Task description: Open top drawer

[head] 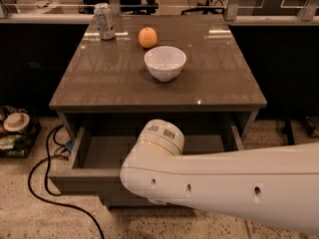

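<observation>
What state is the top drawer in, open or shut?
Open: the top drawer is pulled out, its tray showing. The claw is hidden under the arm at its front.

White tubular arm (224, 183) w/ dark holes (188, 187) — round wrist cap (160, 138), dark vent slots, yellowish ring; hand hidden underneath.
</observation>
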